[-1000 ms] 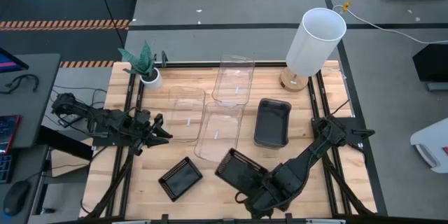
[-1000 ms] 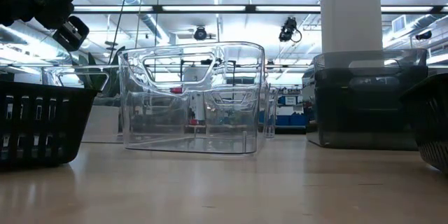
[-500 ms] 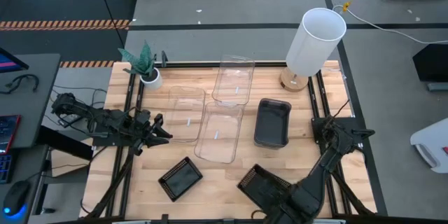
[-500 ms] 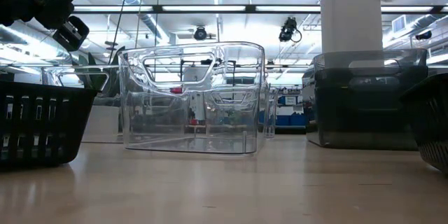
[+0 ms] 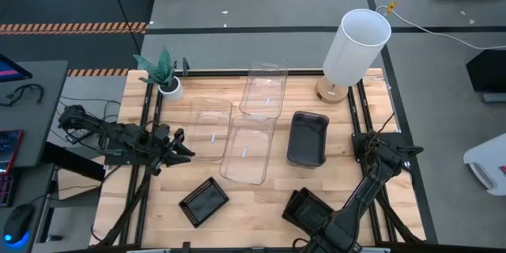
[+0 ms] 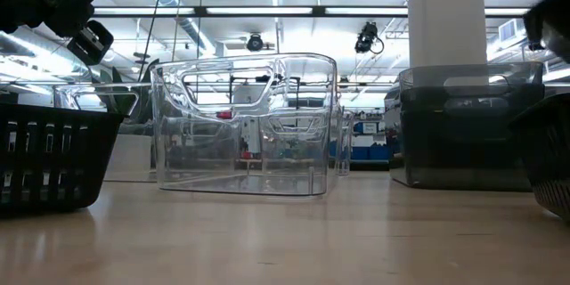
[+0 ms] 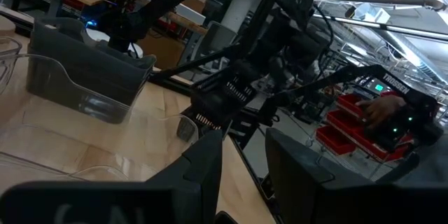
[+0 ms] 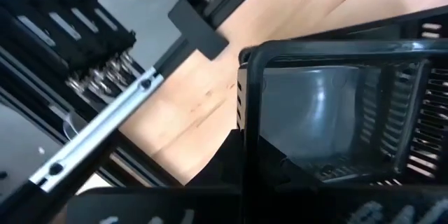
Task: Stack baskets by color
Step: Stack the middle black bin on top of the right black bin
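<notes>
R gripper [image 5: 316, 223]: your claw's pinching black basket [image 5: 307, 209] rim, near table [image 5: 261, 205] front edge.
L gripper [image 5: 180, 149]: spread, idle by clear basket [image 5: 210, 129].

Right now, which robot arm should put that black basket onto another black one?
The right. Its gripper is already shut on a black basket, near another black basket. The left gripper holds nothing, by the table's left edge.

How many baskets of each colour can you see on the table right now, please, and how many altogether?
Clear baskets: 3, at and.
Smoky grey baskets: 1 visible from above; whether others are nested inside it cannot be told.
Black baskets: 3, two on the table and one held in the right gripper.
Total: 7 visible.
</notes>
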Controlling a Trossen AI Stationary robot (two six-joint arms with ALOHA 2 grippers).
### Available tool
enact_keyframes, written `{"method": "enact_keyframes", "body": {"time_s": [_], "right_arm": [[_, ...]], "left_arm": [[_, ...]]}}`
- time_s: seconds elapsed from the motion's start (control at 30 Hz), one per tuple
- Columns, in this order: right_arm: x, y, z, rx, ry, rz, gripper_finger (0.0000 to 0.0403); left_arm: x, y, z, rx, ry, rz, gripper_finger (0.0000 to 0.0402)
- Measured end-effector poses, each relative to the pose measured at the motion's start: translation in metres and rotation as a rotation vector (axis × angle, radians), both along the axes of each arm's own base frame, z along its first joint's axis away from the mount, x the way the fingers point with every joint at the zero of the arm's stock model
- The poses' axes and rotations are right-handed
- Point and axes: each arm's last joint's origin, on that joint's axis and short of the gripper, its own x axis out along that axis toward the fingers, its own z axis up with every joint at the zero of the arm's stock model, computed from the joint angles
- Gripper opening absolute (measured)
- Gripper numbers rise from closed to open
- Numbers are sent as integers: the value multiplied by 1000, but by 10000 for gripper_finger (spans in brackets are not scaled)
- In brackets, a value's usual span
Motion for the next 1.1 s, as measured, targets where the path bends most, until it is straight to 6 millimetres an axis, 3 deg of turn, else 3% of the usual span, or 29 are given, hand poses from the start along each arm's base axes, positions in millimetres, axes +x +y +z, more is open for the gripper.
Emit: {"method": "enact_keyframes", "body": {"time_s": [0.37,0.57,0.8,1.1], "right_arm": [[9,2,-17,55,-54,63,2],[10,-3,-41,37,-33,122,2],[15,-19,-64,-24,-25,243,4],[39,-37,-72,-76,-136,203,39]], "left_arm": [[0,0,0,0,0,0,117],[0,0,0,0,0,0,117],[0,0,0,0,0,0,117],[0,0,0,0,0,0,117]]}}
